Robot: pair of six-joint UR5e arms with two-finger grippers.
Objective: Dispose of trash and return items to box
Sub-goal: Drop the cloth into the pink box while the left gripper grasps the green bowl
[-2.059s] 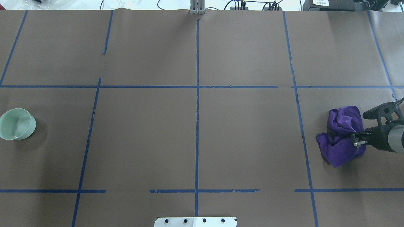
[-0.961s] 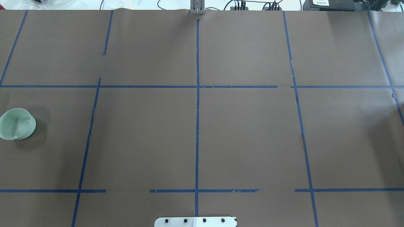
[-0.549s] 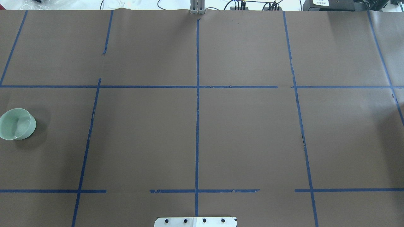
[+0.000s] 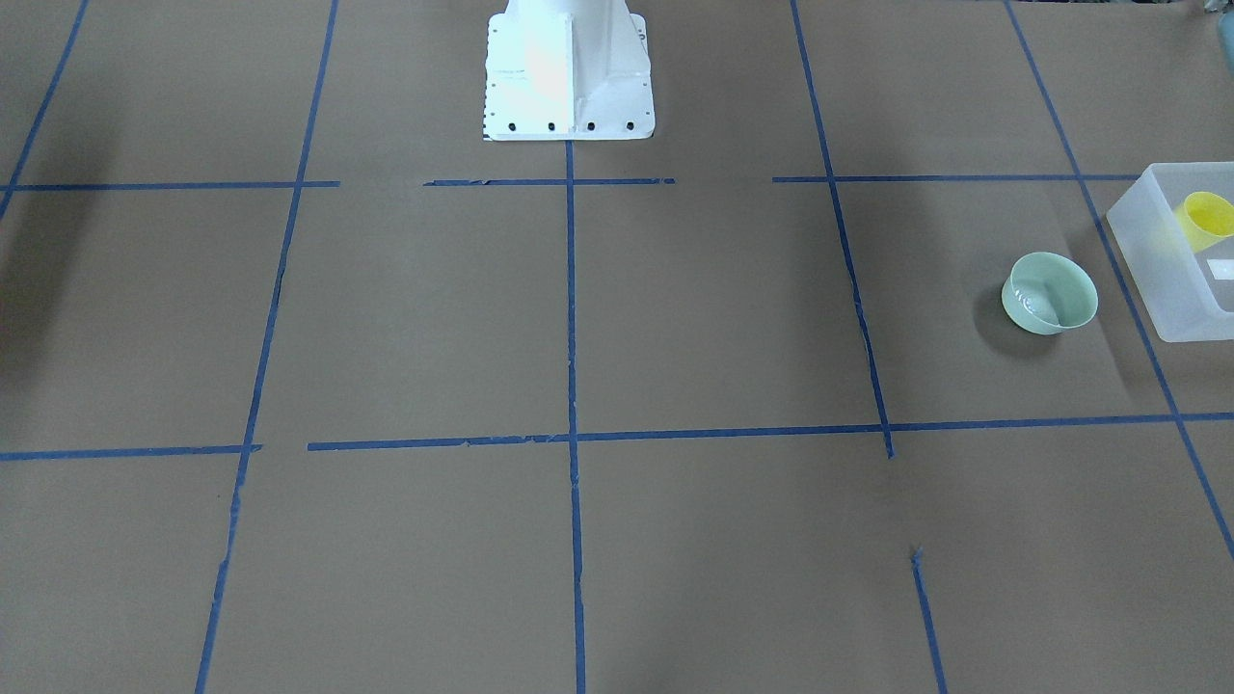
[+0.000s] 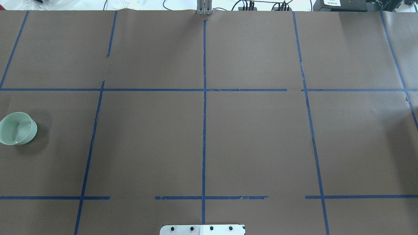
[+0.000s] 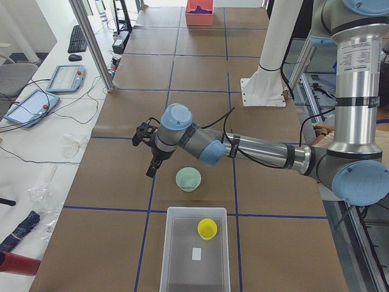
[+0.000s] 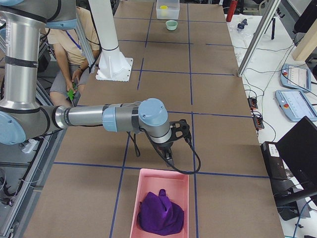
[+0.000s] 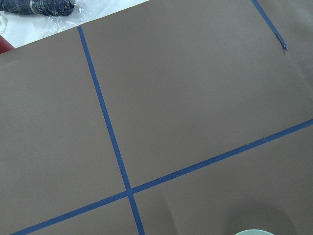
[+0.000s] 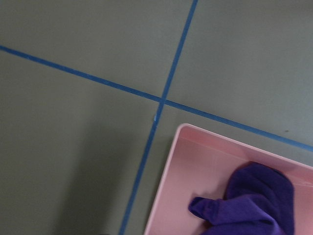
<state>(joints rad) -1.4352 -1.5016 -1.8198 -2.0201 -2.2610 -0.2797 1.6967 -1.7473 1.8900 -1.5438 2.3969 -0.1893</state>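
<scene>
A long table covered in brown paper and marked into squares with blue tape, with a robot arm reaching out over each end. Most of the job looks done. At the robot's far right end, one pink tray (image 7: pixel 163 179) holds one crumpled purple cloth (image 7: pixel 159 214), which I take to be the trash, already thrown away. At the far left end sits one frosted white box (image 6: pixel 182 255), and one yellow cup (image 6: pixel 207 229) stands upright inside it, near its right wall. What appears to be left is one mint-green bowl (image 6: pixel 188 179). It stands upright on the paper just beside the box, apart from it and nearer the middle of the table. The left gripper (image 6: pixel 151 165) hangs high over the table close to the bowl without touching it, so picking up the bowl seems to be the step in hand. The right gripper (image 7: pixel 168 154) hovers near the tray's rim, nothing visibly in it. Both grippers show only from the side cameras, and their fingers are apart. In all: two items, one box, one tray, one cloth.
</scene>
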